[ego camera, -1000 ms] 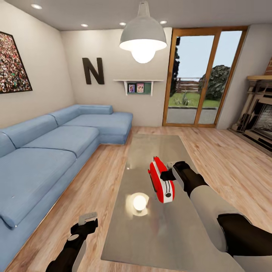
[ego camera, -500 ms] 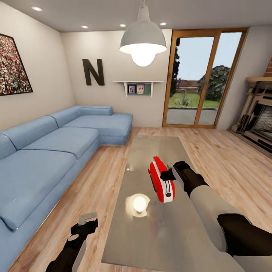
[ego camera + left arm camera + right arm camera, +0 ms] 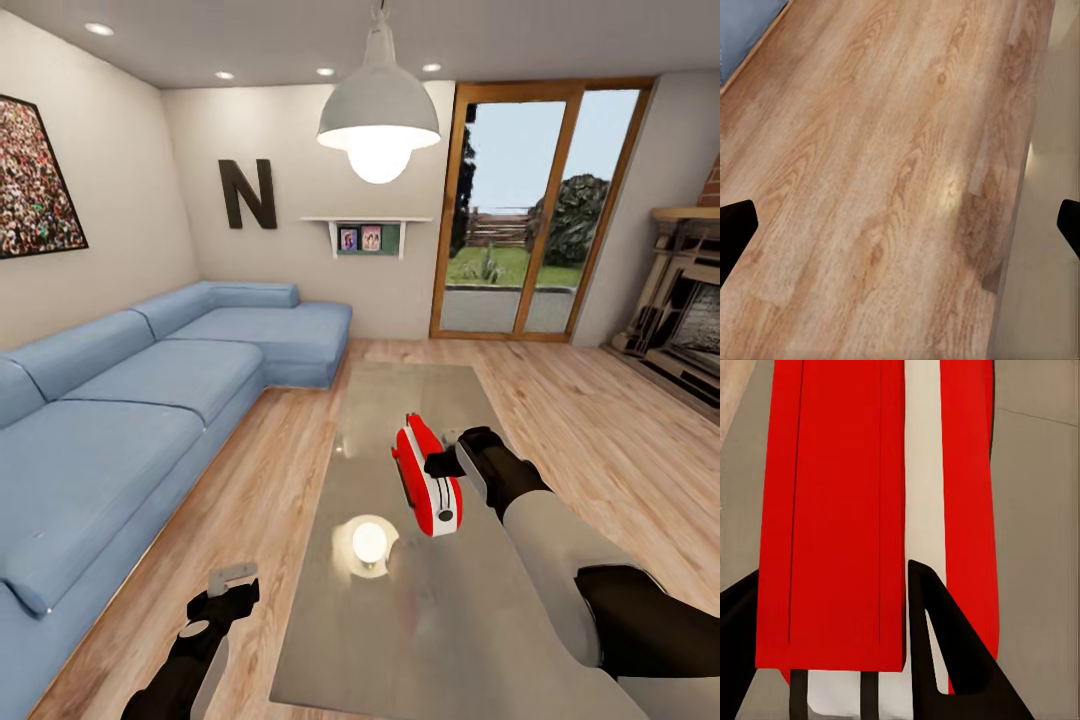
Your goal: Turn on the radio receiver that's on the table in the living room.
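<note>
The red radio receiver (image 3: 428,480) with a white end face is held in my right gripper above the long glossy grey table (image 3: 420,620) in the living room. My right gripper (image 3: 445,463) is at the radio's top right side, both dark fingers gripping its red part. In the right wrist view the red body (image 3: 832,510) lies very close. One finger (image 3: 735,660) stands beside it and the other finger (image 3: 945,652) rests over its white stripe, the red part held between the two. My left gripper (image 3: 232,585) hangs open over the wood floor (image 3: 870,187) left of the table, holding nothing.
A long blue L-shaped sofa (image 3: 120,400) runs along the left. A white pendant lamp (image 3: 378,110) hangs over the table's far end. The glass doors (image 3: 525,210) are at the back and a fireplace (image 3: 690,300) at the right. Wood floor lies on both sides of the table.
The head view has shifted very slightly. The radio and both arms hold the same places.
</note>
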Robot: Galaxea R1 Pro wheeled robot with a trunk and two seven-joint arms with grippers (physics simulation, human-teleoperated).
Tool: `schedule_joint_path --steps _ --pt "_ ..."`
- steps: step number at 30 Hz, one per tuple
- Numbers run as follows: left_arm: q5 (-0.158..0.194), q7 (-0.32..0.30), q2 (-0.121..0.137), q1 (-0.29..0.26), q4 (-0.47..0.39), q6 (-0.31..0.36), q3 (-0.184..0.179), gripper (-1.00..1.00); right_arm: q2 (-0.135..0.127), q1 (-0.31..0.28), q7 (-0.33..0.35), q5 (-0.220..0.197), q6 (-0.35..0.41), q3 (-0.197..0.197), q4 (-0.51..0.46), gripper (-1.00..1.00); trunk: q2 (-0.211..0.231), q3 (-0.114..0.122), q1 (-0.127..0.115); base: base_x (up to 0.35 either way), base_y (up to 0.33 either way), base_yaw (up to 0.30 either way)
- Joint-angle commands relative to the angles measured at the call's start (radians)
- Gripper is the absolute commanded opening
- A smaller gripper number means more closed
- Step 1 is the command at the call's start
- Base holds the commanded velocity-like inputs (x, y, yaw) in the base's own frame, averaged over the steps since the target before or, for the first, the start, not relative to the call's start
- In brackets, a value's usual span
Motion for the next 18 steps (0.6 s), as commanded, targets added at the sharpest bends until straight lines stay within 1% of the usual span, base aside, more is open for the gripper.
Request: schedule_joint_path --steps 1,18 --pt "0.000 0.000 0.000 0.000 0.000 0.000 0.000 1.00 0.000 0.000 0.000 0.000 0.000 0.000 -0.001 -1.00 0.007 0.003 -0.004 0.000 0.000 0.000" --pt "0.000 0.000 0.000 0.000 0.000 0.000 0.000 1.00 0.000 0.000 0.000 0.000 0.000 0.000 -0.002 -1.00 0.126 0.057 -0.069 0.000 0.000 0.000"
